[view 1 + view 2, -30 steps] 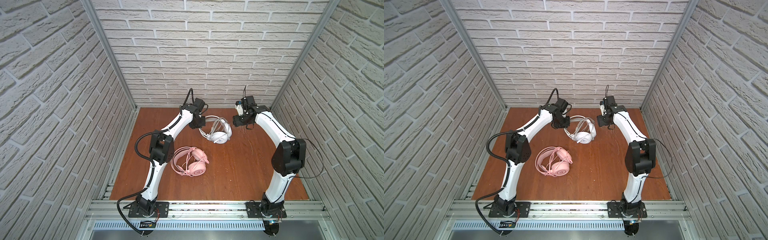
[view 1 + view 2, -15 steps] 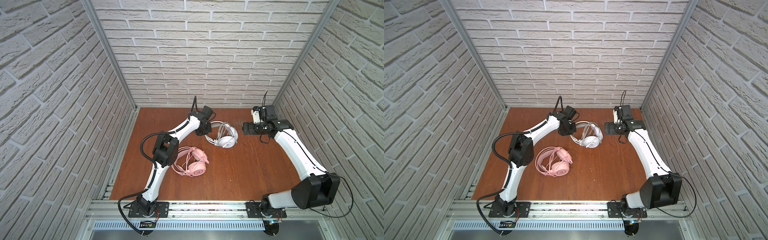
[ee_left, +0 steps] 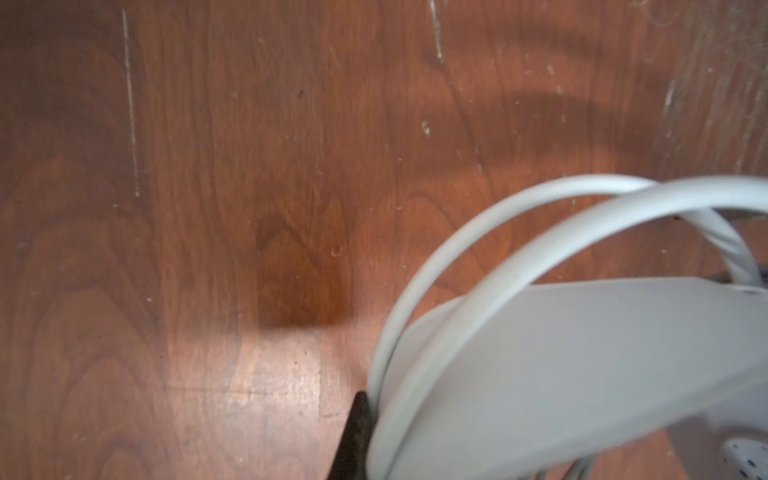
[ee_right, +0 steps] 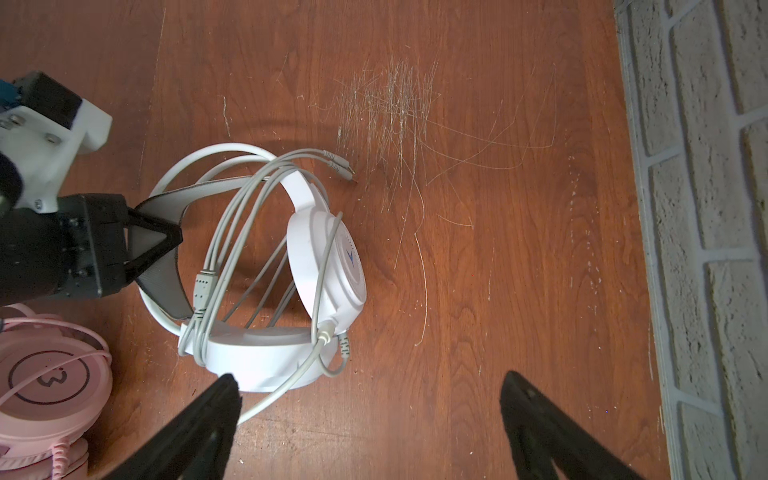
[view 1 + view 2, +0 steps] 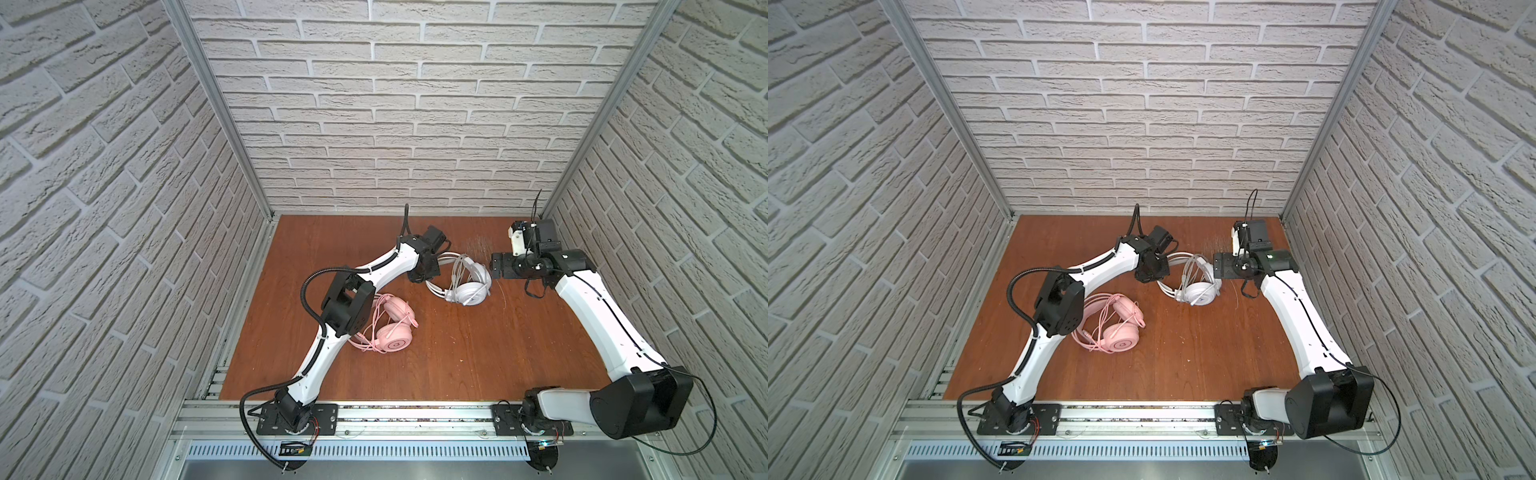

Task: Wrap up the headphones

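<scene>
On your left, the pink headphones [image 5: 388, 328] lie on the counter [image 5: 457, 353] beside the left arm; the left pincer [image 4: 156, 243] is clamped on the grey band of the white headphones [image 4: 316, 266], mid-counter; your right pincer [image 4: 370, 419] stands wide apart, holding nothing.

Both top views look down steeply from high at the front onto the whole desk [image 5: 436, 365], toward the rear brick wall [image 5: 407, 104], from far off. The left wrist view faces straight down, very near the white headphones [image 3: 561, 353]. The right wrist view looks down from farther back, sharing the white headphones [image 4: 316, 266] with the others.
</scene>
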`<state>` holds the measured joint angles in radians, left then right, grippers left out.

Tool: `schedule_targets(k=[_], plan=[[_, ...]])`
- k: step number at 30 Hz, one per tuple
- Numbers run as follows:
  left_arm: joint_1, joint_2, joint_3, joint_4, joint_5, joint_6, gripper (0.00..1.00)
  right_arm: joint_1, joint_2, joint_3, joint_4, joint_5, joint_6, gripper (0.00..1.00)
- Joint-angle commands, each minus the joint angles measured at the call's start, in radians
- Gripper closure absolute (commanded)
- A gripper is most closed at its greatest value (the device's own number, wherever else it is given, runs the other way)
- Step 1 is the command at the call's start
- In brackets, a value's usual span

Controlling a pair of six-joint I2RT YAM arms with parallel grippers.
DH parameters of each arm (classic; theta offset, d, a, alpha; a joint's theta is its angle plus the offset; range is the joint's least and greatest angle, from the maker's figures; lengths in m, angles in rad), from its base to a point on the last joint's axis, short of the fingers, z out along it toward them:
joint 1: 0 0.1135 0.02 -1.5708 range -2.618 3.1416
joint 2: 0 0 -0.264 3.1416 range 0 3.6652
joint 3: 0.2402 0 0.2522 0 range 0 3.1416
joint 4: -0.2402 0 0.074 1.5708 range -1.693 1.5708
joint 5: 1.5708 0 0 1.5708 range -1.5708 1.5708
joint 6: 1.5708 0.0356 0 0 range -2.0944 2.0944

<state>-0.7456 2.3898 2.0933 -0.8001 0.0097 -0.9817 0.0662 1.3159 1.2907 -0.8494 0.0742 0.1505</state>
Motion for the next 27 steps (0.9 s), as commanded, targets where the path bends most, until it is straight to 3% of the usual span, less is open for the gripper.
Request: schedule_targets(k=[1, 7, 14, 17, 23, 27], plan=[[-0.004, 0.017, 0.052, 0.078, 0.005, -0.031, 1.00, -0.009, -0.033, -0.013, 0.010, 0.002, 0.007, 0.01], [-0.009, 0.067, 0.106, 0.051, 0.007, -0.025, 0.97, -0.010, -0.037, -0.032, 0.009, -0.064, -0.006, 0.01], [-0.009, 0.069, 0.103, 0.062, 0.004, -0.033, 0.87, -0.011, -0.037, -0.054, -0.006, -0.074, -0.018, 0.01], [-0.011, 0.066, 0.092, 0.075, 0.024, -0.039, 0.77, -0.011, -0.033, -0.037, -0.022, -0.054, -0.036, 0.01], [-0.011, 0.051, 0.073, 0.062, 0.023, -0.045, 0.68, -0.012, -0.038, -0.011, -0.035, -0.040, -0.045, 0.01], [-0.011, 0.033, 0.049, 0.050, 0.010, -0.053, 0.55, -0.013, -0.046, -0.007, -0.033, -0.087, -0.033, 0.01]])
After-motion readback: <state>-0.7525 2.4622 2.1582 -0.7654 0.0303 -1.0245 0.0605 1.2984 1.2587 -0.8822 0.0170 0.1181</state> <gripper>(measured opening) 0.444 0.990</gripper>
